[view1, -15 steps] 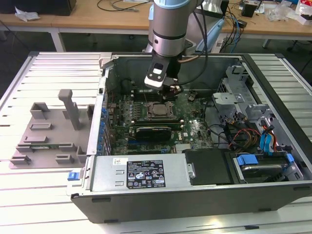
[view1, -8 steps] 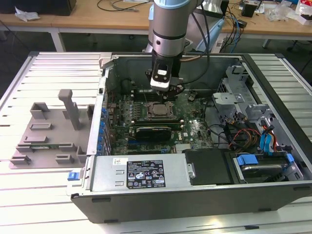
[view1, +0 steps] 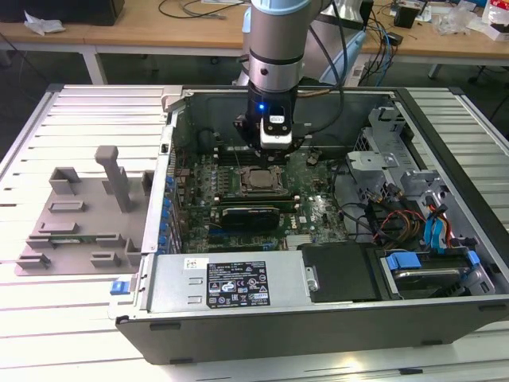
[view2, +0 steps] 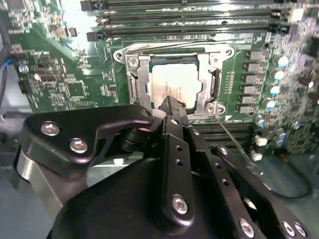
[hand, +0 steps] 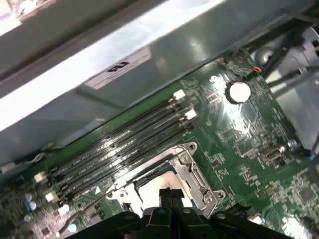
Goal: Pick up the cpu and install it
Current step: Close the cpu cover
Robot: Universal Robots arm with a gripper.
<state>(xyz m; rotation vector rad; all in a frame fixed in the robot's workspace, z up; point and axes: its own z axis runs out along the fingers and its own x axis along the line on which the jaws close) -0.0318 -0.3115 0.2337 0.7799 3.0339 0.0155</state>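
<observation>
You work inside the open computer case [view1: 318, 318], which stands on the table [view1: 48, 334]; the grey tray [view1: 79, 215] lies well apart from the work, on the exterior view's left. The arm reaches from above down to the green motherboard [view2: 65, 84]. If it presses lower or sideways with force, I judge that the board could bend, or the memory slots [hand: 124, 149] near the socket could be struck.

The gripper [view2: 169, 103] hangs over the socket frame [view2: 138, 84]. In both wrist views its fingers look pressed together with nothing between them. The tip is at the edge of the cpu [view2: 174, 82], but I cannot tell whether it touches it or is just above.

The cpu lies flat inside the frame, silvery top upward, and it is not grasped. You cannot see whether it sits fully in its place. If one corner is raised, a push from the tip could tilt it and bend the contacts below, which are hidden here. A sideways drag could scratch the top or shift the chip.

The thin wire lever [view2: 234, 142] stands just beside the frame, and the fingers could catch on it.
</observation>
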